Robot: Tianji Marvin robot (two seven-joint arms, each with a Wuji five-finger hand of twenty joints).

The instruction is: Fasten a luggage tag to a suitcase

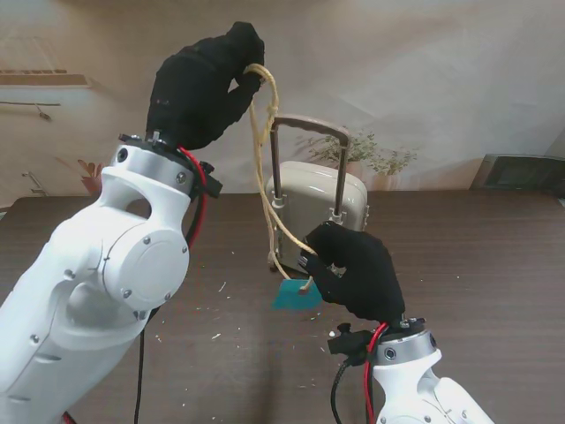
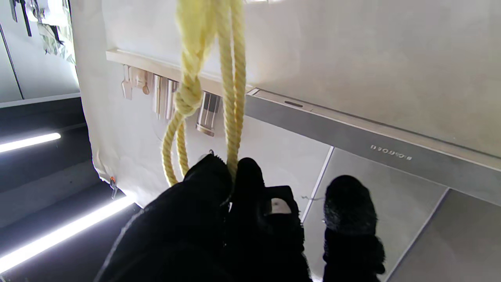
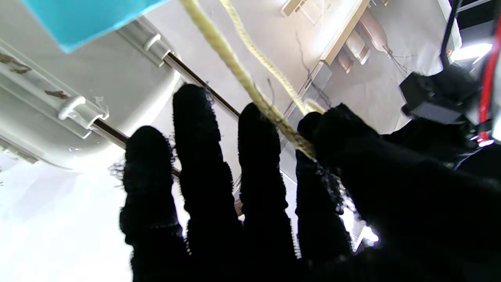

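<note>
Small beige suitcase (image 1: 322, 201) stood upright on the dark counter (image 1: 477, 256), telescoping handle (image 1: 309, 125) extended. Yellow cord (image 1: 263, 150) ran from the left robot hand (image 1: 205, 84), raised high and to the left of the handle, down to the right robot hand (image 1: 353, 269) in front of the case. Left robot hand was clenched on the top of the loop; the left wrist view showed the strands pinched between two fingertips (image 2: 211, 172), with a knot (image 2: 188, 96) just beyond them. Right robot hand gripped the lower run of cord between thumb and fingers (image 3: 266, 129); the teal luggage tag (image 1: 297, 294) hung at that end, in the air, well above the counter. Whether the cord already passed around the handle's left rod was unclear from the stand view; it crossed close in front of it. Risks judged from here: the left pinch looked shallow, so added tension from the right side could pull the loop free and drop everything. The case was light-looking and unbraced, so a sideways tug on a cord snagged at the handle could tip or slide it. The knot could also catch at the rod and stall any threading. The tag could swing, twisting the loop shut.
</note>
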